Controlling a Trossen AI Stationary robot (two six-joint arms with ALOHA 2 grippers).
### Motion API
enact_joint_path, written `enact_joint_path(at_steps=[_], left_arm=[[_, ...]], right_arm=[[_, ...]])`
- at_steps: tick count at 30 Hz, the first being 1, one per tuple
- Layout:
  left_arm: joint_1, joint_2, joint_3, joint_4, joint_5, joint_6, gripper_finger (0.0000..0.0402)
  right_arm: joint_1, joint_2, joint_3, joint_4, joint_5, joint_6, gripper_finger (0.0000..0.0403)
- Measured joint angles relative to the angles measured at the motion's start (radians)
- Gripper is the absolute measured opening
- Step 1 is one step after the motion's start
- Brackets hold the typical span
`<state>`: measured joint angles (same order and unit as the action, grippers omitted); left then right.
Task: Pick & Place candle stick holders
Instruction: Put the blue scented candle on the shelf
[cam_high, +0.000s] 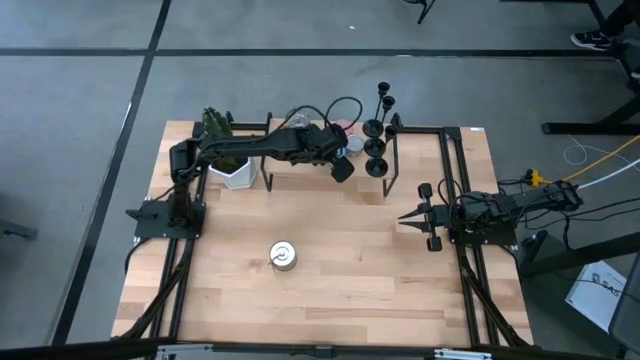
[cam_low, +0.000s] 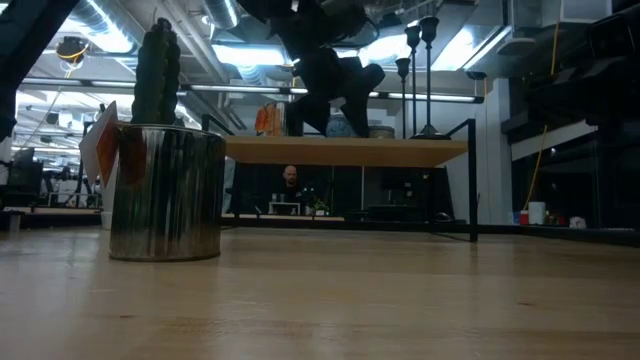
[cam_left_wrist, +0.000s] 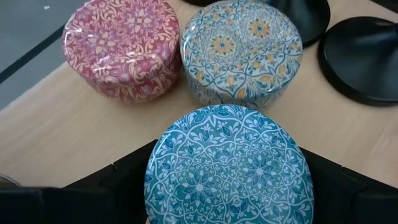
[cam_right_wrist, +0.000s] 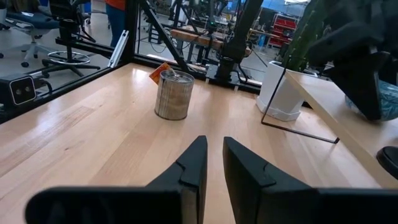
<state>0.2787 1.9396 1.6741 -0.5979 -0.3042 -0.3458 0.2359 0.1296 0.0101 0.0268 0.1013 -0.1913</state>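
The teal patterned tin (cam_left_wrist: 229, 168) sits nearest, between the wide-spread fingers of the left hand (cam_high: 343, 166), which looks to be gripping it on the raised shelf (cam_high: 420, 150). The candle stick holders (cam_high: 377, 130) stand just beside that tin, untouched, so the picking step seems not begun; the next move calls for freeing this hand and reaching for a stem. The right hand (cam_right_wrist: 211, 163), well apart from the tin over the counter (cam_high: 340, 290), waits nearly closed and empty

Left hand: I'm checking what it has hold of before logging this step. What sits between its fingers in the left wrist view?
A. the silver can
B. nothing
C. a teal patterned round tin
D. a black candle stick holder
C: the left hand has its dark fingers on either side of the teal patterned tin, while the black candle stick holders stand apart beyond it.
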Motion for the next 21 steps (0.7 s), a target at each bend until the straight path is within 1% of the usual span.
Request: enact_joint_path(at_steps=[5,8,10,15,21], left_arm=[[0.000,0.000,0.000,-0.005,-0.001,0.052,0.0299],[-0.002,0.000,0.000,-0.004,-0.039,0.069,0.0303],[-0.002,0.000,0.000,-0.004,-0.064,0.072,0.0309],[-0.002,0.000,0.000,0.001,-0.063,0.099,0.0332],[-0.002,-0.006,0.000,0.003,-0.069,0.072,0.0352]], right_arm=[[0.000,0.000,0.000,0.000,0.000,0.000,0.0054],[0.000,0.000,0.000,0.000,0.000,0.000,0.0054],[0.000,0.000,0.000,0.000,0.000,0.000,0.0054],[0.000,0.000,0.000,0.000,0.000,0.000,0.0054],[0.000,0.000,0.000,0.000,0.000,0.000,0.0054]])
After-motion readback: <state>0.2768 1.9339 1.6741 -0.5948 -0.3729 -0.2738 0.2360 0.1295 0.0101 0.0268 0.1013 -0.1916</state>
